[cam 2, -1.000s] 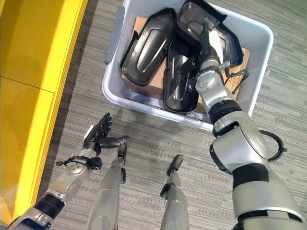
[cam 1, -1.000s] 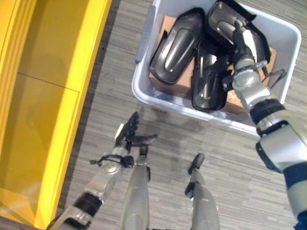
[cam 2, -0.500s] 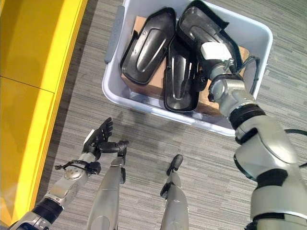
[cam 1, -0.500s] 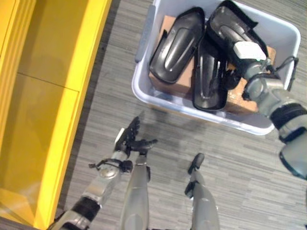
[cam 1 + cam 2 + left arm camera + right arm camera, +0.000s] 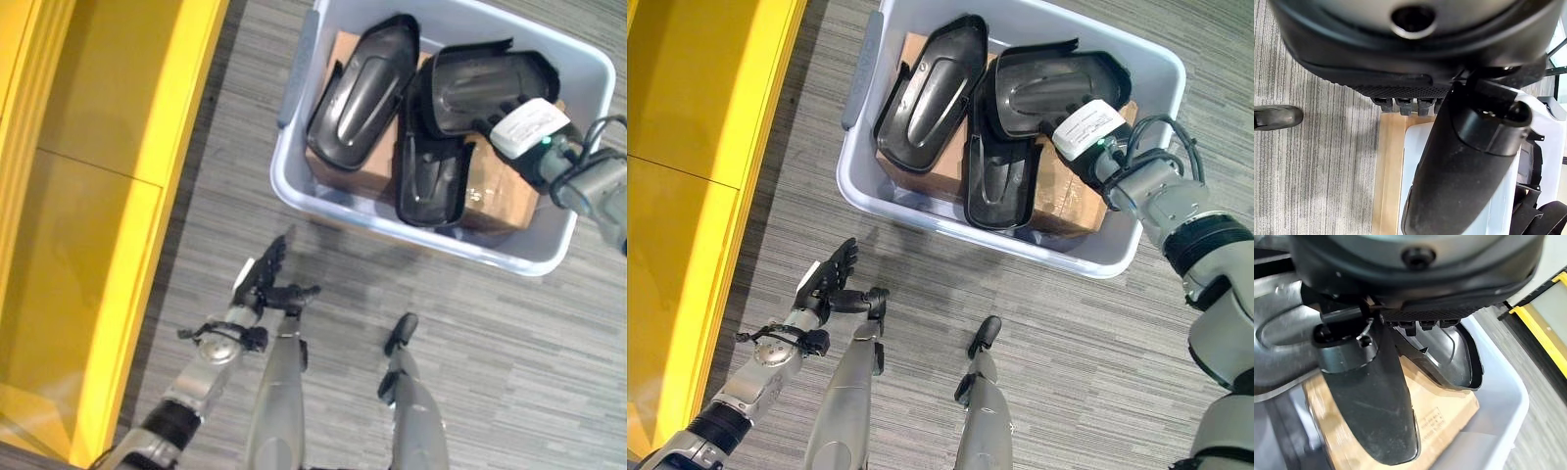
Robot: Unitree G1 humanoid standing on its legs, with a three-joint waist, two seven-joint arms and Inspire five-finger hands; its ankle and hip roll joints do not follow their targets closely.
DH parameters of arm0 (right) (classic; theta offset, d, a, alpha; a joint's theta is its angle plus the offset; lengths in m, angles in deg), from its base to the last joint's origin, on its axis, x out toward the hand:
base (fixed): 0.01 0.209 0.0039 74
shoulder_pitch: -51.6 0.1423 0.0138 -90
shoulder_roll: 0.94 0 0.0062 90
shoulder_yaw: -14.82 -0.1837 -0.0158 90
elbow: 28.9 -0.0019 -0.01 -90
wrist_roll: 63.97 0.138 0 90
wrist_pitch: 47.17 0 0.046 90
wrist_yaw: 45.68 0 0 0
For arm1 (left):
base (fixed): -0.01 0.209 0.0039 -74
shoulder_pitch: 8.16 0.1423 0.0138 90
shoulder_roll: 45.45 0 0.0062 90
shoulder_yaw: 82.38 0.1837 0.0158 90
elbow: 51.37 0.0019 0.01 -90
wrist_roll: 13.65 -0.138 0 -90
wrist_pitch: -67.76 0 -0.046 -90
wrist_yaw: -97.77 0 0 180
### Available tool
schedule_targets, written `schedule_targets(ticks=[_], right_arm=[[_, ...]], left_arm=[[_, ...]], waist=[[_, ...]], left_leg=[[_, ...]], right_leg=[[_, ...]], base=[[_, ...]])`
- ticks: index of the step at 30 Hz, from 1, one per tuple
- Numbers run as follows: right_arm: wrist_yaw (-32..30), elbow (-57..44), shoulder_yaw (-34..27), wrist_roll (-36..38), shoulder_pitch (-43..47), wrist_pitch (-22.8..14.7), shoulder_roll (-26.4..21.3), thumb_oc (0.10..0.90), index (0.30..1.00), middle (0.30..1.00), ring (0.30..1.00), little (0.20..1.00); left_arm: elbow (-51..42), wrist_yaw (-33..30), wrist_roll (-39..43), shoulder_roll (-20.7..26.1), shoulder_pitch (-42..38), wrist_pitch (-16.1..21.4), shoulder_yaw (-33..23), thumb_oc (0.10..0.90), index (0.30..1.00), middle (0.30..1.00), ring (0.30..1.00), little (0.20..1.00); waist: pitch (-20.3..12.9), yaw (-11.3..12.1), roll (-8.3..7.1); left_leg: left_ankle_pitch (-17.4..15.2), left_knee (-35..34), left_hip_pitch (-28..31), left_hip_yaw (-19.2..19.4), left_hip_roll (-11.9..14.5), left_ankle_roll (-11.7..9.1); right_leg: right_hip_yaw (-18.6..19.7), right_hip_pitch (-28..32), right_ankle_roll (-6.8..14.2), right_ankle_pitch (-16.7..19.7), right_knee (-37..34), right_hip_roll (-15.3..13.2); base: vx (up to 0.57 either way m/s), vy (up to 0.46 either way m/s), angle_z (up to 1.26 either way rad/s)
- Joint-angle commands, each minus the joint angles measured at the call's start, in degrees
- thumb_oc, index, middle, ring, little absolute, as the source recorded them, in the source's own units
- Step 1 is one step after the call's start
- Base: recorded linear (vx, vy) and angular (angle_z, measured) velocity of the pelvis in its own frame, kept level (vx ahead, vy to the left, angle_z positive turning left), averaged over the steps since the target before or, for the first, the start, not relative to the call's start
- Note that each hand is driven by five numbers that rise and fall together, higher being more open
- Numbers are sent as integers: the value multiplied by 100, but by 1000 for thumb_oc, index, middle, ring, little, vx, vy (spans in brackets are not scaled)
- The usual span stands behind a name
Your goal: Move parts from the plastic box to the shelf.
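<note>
A pale grey plastic box (image 5: 294, 162) stands on the floor and holds three black moulded parts. One part (image 5: 362, 88) lies at its left and another (image 5: 429, 176) in the middle, both resting on a brown carton (image 5: 505, 196). My right hand (image 5: 529, 125), with the white cover on its back, is open against the edge of the third part (image 5: 480, 86), which is tilted up at the box's right. In the right wrist view my thumb (image 5: 1371, 396) is free above the carton. My left hand (image 5: 263, 284) hangs open over the floor, in front of the box.
The yellow shelf (image 5: 98, 196) runs along the left side, its edge about a hand's length from my left hand. Grey striped carpet (image 5: 490, 343) surrounds the box. A grey handle (image 5: 297, 69) sits on the box's left wall.
My right arm has swung to the right, and the third part has turned with the hand. The left hand has barely moved.
</note>
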Motion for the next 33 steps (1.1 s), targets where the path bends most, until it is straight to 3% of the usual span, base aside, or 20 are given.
schedule_targets(ticks=[1,12,24,28,33], right_arm=[[61,-188,422,-477,767,86,-918,900,1000,1000,1000,1000],[248,-397,647,-966,681,-45,-1202,900,1000,1000,1000,1000],[500,-974,647,-1301,602,-255,-1742,900,1000,1000,1000,1000],[511,-1071,647,-1206,637,-247,-1842,900,1000,1000,1000,1000],[300,-1083,647,-230,965,-144,-1933,900,1000,1000,1000,1000]], left_arm=[[-504,148,-211,54,101,496,6,900,1000,1000,1000,1000],[-469,187,-240,189,106,489,82,900,1000,1000,1000,1000],[-452,294,-285,604,56,445,206,900,1000,1000,1000,1000],[-439,303,-270,619,87,442,177,900,1000,1000,1000,1000],[-443,274,-242,340,198,459,-2,900,1000,1000,1000,1000]], waist=[[-22,58,64],[-36,81,-33],[-126,173,-440],[-157,136,-474],[-209,-63,-250]], left_leg=[[141,-404,356,-126,12,-39],[146,-395,410,-140,12,-53],[147,-432,594,-136,36,-86],[144,-452,659,-130,52,-89],[157,-476,706,-110,63,-73]], right_leg=[[97,601,426,-579,806,-348],[119,643,431,-604,802,-375],[146,763,431,-659,814,-366],[158,798,433,-663,812,-365],[157,820,433,-654,814,-360]], base=[[0,0,0],[-1,0,1],[-2,-2,0],[-4,-7,-2],[0,0,0]])
